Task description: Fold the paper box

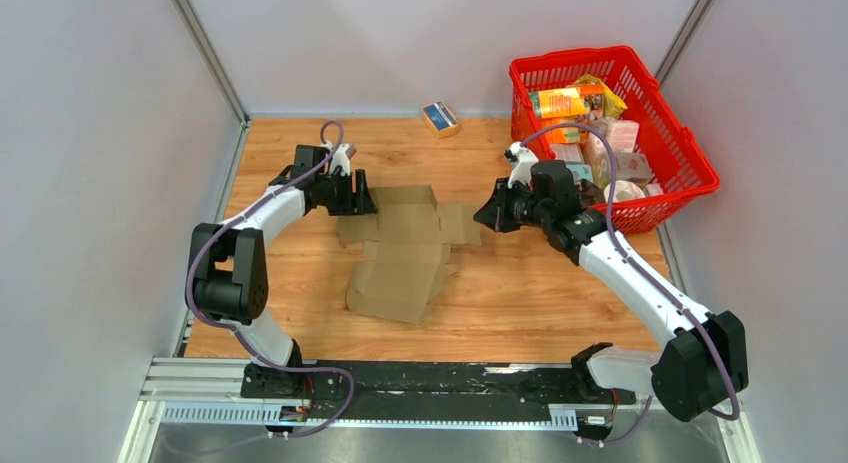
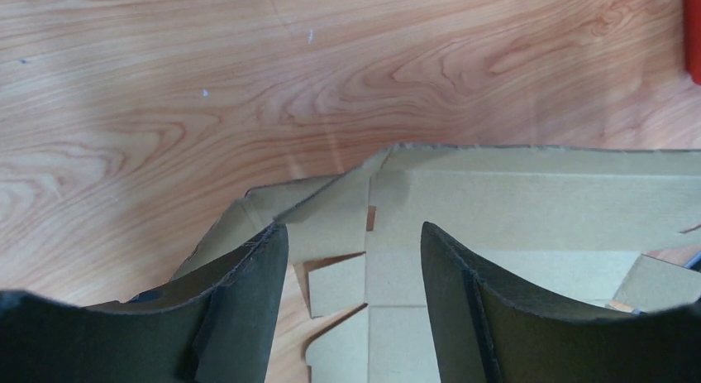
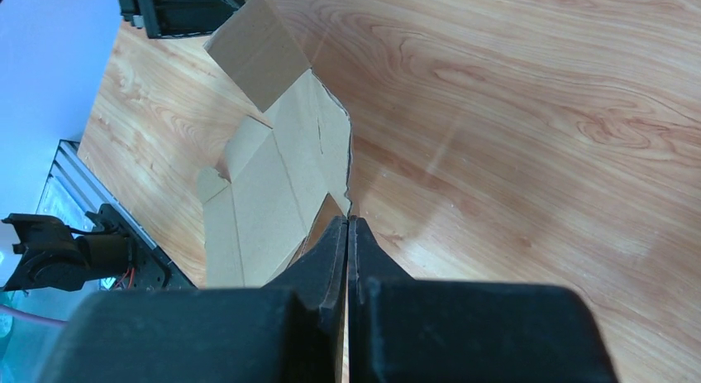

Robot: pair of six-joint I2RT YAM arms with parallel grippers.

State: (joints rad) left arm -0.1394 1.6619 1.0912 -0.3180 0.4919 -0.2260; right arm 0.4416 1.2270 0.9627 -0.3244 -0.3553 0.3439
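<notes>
The paper box (image 1: 405, 248), a flat brown cardboard blank, lies in the middle of the wooden table. My left gripper (image 1: 360, 198) is at its far left corner, open. In the left wrist view the fingers (image 2: 264, 271) stand wide apart over the paper box (image 2: 537, 201), and a raised flap (image 2: 331, 205) leans by the left finger. My right gripper (image 1: 485, 218) is at the blank's right edge. In the right wrist view the right gripper (image 3: 347, 220) is shut on nothing, well above the thin edge of the paper box (image 3: 273, 176). The raised flap (image 3: 256, 48) stands at the far side.
A red basket (image 1: 690, 153) full of colourful packages stands at the back right, just behind my right arm. A small blue-and-tan box (image 1: 440, 117) lies by the back wall. Grey walls close in both sides of the table.
</notes>
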